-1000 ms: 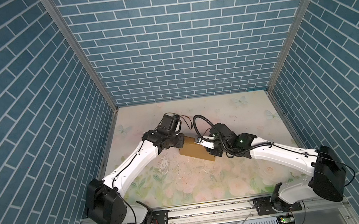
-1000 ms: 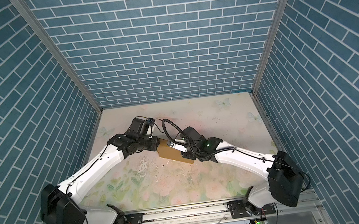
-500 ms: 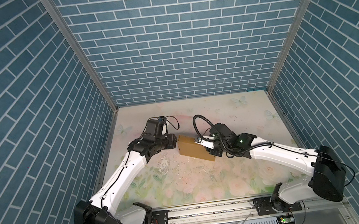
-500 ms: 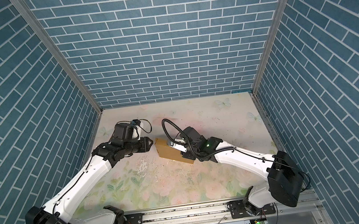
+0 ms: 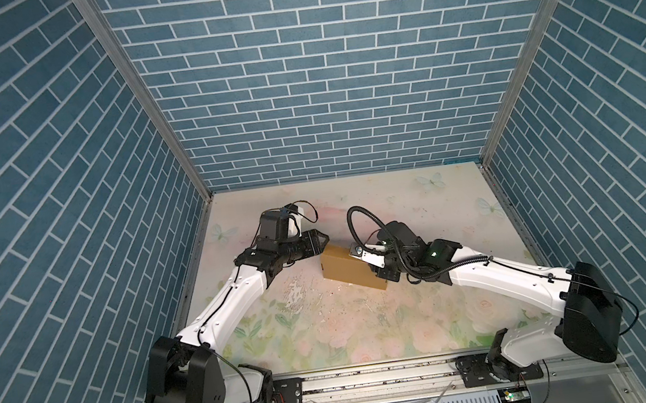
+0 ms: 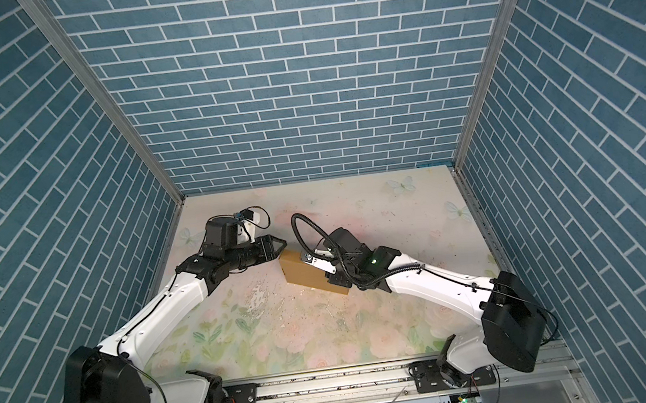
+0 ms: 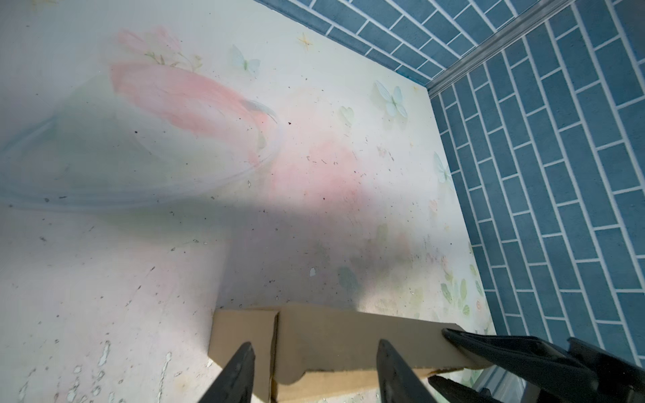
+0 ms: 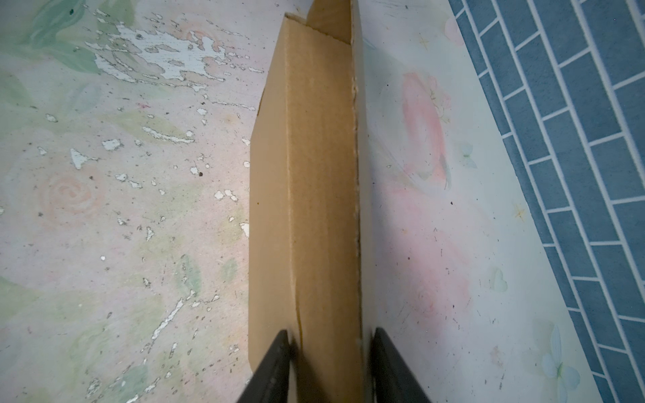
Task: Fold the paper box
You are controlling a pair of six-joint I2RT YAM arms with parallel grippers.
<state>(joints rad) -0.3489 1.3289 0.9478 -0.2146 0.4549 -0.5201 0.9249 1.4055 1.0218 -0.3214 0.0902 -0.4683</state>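
Note:
The paper box [image 5: 346, 264] [image 6: 305, 271] is a folded brown cardboard block that stands on its long edge mid-table. My right gripper [image 5: 378, 271] [image 6: 333, 278] is shut on its right end. In the right wrist view the fingers [image 8: 282, 352] press both faces of the box [image 8: 314, 174]. My left gripper [image 5: 319, 239] [image 6: 278, 243] is open by the box's far left corner. In the left wrist view [image 7: 315, 344] the jaws stand wide apart in front of the box [image 7: 349, 328], gripping nothing. The right gripper [image 7: 439, 356] clamps the box's other end there.
The floral tabletop [image 5: 370, 330] has a worn white patch [image 5: 297, 293] in front of the box's left end. Blue brick walls close in the left, back and right sides. A metal rail [image 5: 376, 376] with the arm bases runs along the front edge.
The left gripper opened, came off the box's left end, drew back left, then returned beside its far left corner. The right gripper and box stayed put.

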